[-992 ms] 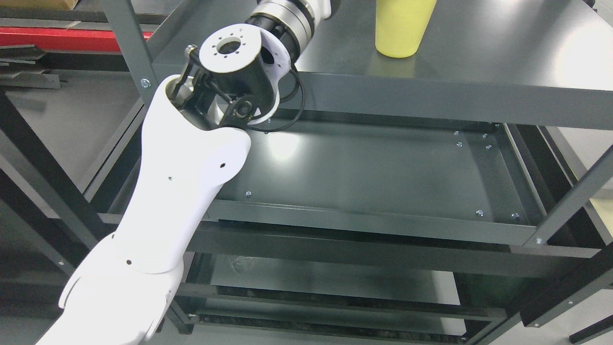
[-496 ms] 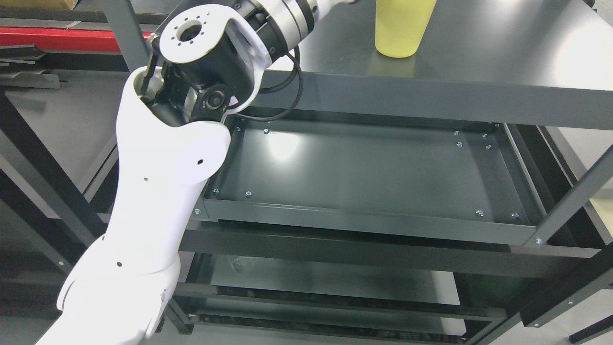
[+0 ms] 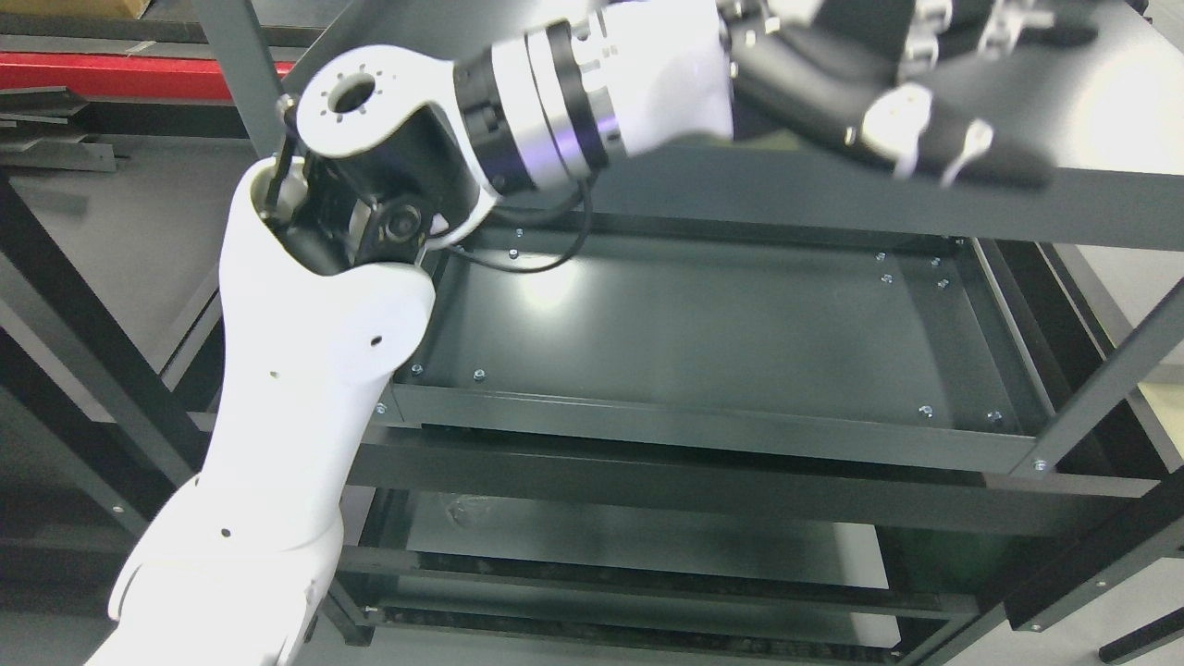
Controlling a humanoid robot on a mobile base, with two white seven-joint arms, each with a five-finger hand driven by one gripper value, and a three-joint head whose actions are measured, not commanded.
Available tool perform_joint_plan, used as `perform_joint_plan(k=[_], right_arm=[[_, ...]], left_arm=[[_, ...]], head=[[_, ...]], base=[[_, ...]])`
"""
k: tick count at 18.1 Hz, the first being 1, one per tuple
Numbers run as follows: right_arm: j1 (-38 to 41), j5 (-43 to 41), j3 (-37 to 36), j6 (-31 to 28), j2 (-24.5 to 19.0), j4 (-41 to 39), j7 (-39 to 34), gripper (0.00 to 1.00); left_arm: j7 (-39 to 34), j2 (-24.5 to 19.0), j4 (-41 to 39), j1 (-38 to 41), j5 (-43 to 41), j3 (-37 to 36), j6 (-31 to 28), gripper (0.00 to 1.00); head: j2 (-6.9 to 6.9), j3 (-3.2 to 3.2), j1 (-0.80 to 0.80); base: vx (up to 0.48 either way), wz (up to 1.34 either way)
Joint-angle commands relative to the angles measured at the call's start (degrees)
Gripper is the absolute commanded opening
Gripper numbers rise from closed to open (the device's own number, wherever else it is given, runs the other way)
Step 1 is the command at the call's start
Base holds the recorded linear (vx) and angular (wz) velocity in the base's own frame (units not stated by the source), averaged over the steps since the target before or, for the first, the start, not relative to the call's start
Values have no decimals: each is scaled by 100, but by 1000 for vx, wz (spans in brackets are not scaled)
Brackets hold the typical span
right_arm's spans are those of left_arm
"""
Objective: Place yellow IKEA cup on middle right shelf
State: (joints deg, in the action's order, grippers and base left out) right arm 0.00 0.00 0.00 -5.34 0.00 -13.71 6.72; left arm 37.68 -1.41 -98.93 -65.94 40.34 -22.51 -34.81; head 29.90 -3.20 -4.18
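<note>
Left hand [image 3: 888, 102] reaching across the top shelf [image 3: 795, 194], fingers [image 3: 962, 153] spread and holding nothing visible; cup hidden, presumably behind the palm.

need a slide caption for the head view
Left hand reaches across the top shelf, hiding the cup; the shelf below sits bare.

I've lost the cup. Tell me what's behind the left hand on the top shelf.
Only the dark top shelf shows around the left hand. No yellow cup is visible; the hand covers that spot.
</note>
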Motion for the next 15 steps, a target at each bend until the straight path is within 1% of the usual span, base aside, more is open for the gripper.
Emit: perform_joint_plan(k=[1, 4, 5, 7, 8, 9, 10, 11, 12, 13, 15], right_arm=[[79, -141, 97, -2, 100, 0, -4, 99], [79, -141, 97, -2, 100, 0, -4, 99], [79, -141, 97, -2, 100, 0, -4, 99], [79, -141, 97, -2, 100, 0, -4, 99], [79, -141, 97, -2, 100, 0, -4, 99], [79, -141, 97, -2, 100, 0, -4, 99], [79, -141, 97, -2, 100, 0, -4, 99], [79, -141, 97, -2, 100, 0, -4, 99], [79, -141, 97, -2, 100, 0, -4, 99], [79, -141, 97, -2, 100, 0, -4, 99], [79, -141, 97, -2, 100, 0, -4, 99]], left_arm=[[477, -439, -223, 809, 18, -1228, 10, 97], [478, -430, -223, 1196, 9, -1720, 53, 97], [469, -439, -214, 1354, 0, -1896, 158, 97], [372, -439, -110, 1792, -139, -2283, 657, 97], [207, -413, 100, 2117, -532, -2354, 939, 97], [-117, -334, 372, 2477, -1119, -2311, 1324, 98], [-338, -290, 531, 2715, -1499, -2258, 1659, 98], [-671, -176, 724, 3048, -1999, -2101, 2175, 98], [-935, -97, 822, 3321, -2265, -1891, 2476, 98], [-1190, -44, 831, 3585, -2424, -1619, 2671, 98], [-1638, 41, 814, 4025, -2513, -935, 2804, 98]], head=[[0, 0, 0], [0, 0, 0], [0, 0, 0], [0, 0, 0], [0, 0, 0], [0, 0, 0], [0, 0, 0], [0, 0, 0], [0, 0, 0], [0, 0, 0], [0, 0, 0]], base=[[0, 0], [0, 0], [0, 0], [0, 0], [0, 0], [0, 0], [0, 0], [0, 0], [0, 0], [0, 0], [0, 0]])
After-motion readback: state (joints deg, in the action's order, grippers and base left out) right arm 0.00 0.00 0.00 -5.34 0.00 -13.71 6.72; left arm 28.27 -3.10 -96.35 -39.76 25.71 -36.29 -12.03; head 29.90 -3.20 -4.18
